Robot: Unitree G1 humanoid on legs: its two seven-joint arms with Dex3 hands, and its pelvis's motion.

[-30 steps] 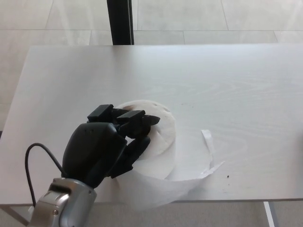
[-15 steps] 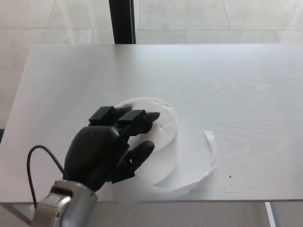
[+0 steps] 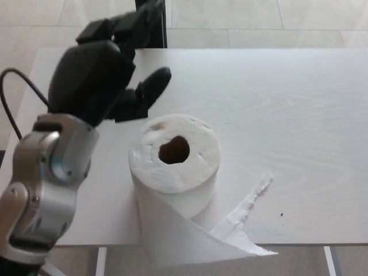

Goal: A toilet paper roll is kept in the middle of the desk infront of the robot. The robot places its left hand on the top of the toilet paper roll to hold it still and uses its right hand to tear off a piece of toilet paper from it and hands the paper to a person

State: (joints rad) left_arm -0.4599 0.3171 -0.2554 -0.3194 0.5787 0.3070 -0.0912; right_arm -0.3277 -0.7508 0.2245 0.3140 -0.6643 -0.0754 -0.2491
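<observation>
Head view: the roll [image 3: 174, 167] stands upright on the near middle of the surface [image 3: 276, 98], its core hole facing up. A loose tail of paper [image 3: 201, 238] wraps round its near side and hangs past the near edge, with a ragged strip running off to the right. The left hand [image 3: 109, 69] is raised above and to the far left of the roll, clear of it, fingers [image 3: 150, 86] apart and holding nothing. The right hand is not in view.

With nothing pressing on the roll, any pull on the tail would likely drag or topple it rather than tear a sheet. The hanging tail could also pull more paper off the edge.

The surface is pale, faintly wood-grained and bare but for the roll. Beyond it lie light floor tiles and a dark post [image 3: 163, 29].
</observation>
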